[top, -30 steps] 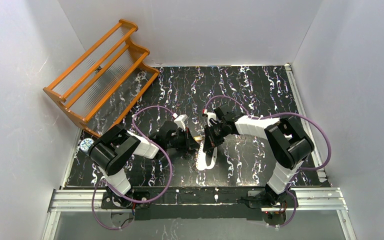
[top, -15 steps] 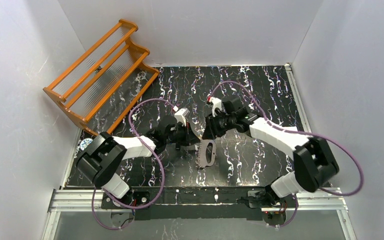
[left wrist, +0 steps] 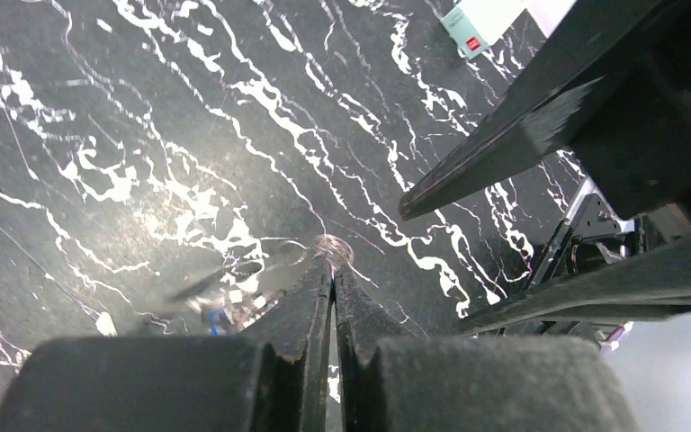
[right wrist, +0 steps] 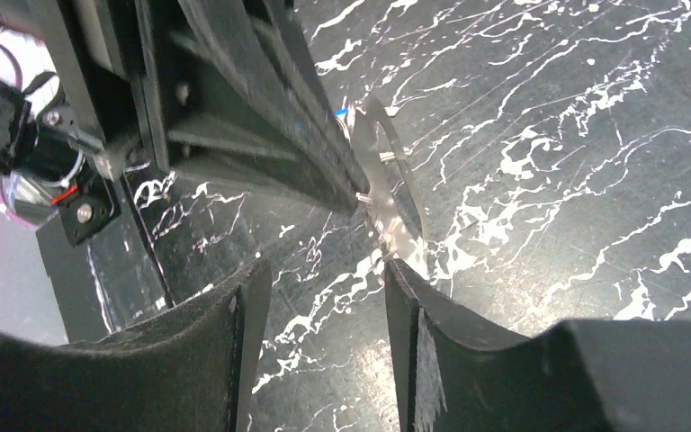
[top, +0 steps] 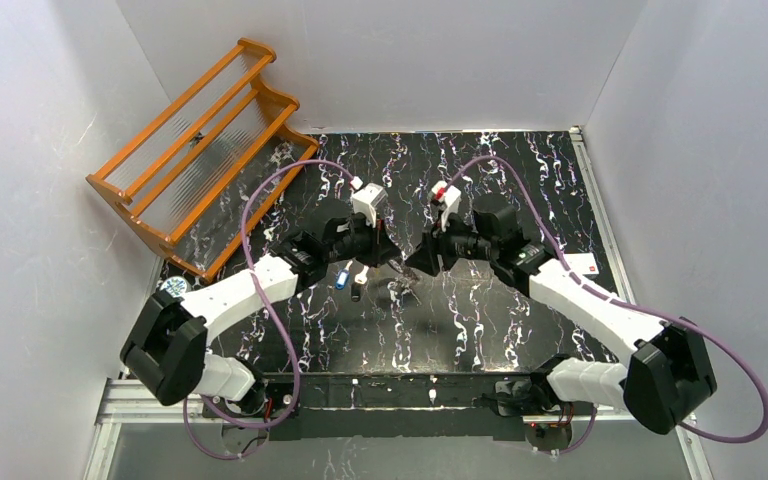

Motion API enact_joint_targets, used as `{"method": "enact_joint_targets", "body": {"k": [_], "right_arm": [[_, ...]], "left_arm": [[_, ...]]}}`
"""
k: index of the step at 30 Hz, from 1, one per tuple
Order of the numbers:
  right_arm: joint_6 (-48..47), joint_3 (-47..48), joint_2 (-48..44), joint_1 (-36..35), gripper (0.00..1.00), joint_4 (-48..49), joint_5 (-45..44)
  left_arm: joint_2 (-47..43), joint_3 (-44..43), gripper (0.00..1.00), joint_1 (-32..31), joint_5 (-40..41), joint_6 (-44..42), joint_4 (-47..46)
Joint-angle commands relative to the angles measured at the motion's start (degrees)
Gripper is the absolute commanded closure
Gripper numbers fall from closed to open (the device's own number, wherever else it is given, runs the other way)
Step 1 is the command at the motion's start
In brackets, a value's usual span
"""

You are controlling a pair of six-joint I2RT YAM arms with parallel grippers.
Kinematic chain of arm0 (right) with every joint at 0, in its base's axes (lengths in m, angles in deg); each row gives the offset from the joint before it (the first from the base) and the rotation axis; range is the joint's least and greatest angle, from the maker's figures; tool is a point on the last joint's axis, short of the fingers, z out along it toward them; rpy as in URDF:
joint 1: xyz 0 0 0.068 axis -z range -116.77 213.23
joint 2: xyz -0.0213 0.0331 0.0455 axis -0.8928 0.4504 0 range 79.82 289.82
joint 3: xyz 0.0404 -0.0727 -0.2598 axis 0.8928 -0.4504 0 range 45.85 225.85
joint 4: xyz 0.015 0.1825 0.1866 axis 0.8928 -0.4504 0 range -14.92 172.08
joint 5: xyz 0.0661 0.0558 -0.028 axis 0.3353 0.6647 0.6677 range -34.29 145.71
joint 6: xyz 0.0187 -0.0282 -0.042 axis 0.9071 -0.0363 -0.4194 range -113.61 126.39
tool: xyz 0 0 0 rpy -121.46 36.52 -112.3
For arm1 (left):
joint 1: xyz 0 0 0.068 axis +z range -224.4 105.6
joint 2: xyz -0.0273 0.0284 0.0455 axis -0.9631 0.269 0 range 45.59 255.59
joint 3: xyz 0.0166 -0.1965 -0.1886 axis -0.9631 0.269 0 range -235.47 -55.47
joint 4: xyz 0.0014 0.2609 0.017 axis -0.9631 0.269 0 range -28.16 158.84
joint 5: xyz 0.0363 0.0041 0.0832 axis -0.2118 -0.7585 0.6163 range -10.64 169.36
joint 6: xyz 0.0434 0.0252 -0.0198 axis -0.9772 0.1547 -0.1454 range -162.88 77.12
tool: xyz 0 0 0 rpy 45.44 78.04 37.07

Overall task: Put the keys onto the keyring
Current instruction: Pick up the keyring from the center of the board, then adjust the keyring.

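The keyring point(right wrist: 387, 175), a white oval loop, hangs edge-on at the tips of my left gripper point(right wrist: 353, 200), which is shut on its rim. From above, the keyring point(top: 401, 284) is a faint grey blur below the two grippers. A blue key point(top: 343, 277) and a black key point(top: 359, 279) lie on the mat just left of it; in the left wrist view they are a blur point(left wrist: 225, 301) beside my shut left gripper point(left wrist: 332, 265). My right gripper point(right wrist: 324, 268) is open. Its right fingertip point(right wrist: 398, 270) is at the keyring's lower end, with nothing between the jaws.
An orange wooden rack point(top: 205, 140) leans at the back left. A small white card with a red mark point(top: 582, 264) lies at the right edge of the black marbled mat point(top: 520, 180). A small round tin point(top: 171, 289) sits at the mat's left edge. White walls surround the table.
My right gripper opened and let go of the keyring, which now hangs and swings from the left gripper. Both arms rose higher over the mat.
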Motion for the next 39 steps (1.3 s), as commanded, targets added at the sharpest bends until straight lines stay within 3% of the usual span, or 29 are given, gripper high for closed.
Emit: {"method": "enact_joint_targets", "body": {"k": [1, 8, 13, 17, 26, 29, 31, 39], "right_arm": [[-6.32, -5.35, -5.28, 0.05, 0.41, 12.42, 6.05], [-11.14, -11.63, -11.53, 0.06, 0.30, 20.79, 6.40], [-15.90, -13.24, -12.92, 0.00, 0.30, 20.43, 8.08], [-18.52, -13.16, -12.91, 0.01, 0.38, 19.28, 8.61], [-22.66, -14.01, -12.91, 0.01, 0.43, 20.04, 12.85], [-24.29, -13.71, -11.99, -0.01, 0.61, 20.33, 17.33], [-24.34, -13.42, -11.24, 0.05, 0.66, 20.49, 18.84], [-24.17, -12.96, -10.57, 0.01, 0.71, 21.63, 20.16]], "left_arm": [[-4.62, -2.77, 1.00, -0.31, -3.58, -7.37, 2.46], [-6.52, -0.33, 1.00, -0.26, -11.19, -10.31, -4.31], [-7.51, 0.17, 1.00, -0.31, -14.20, -13.53, -4.83], [-8.58, 0.88, 1.00, -0.39, -16.00, -15.89, -5.22], [-12.52, 4.22, 1.00, -0.93, -22.32, -24.95, -7.61], [-12.84, 4.50, 1.00, -1.09, -22.65, -25.38, -7.90], [-12.76, 4.46, 1.00, -1.27, -22.96, -25.19, -8.18], [-11.96, 4.24, 1.00, -1.86, -23.16, -24.72, -8.44]]}}
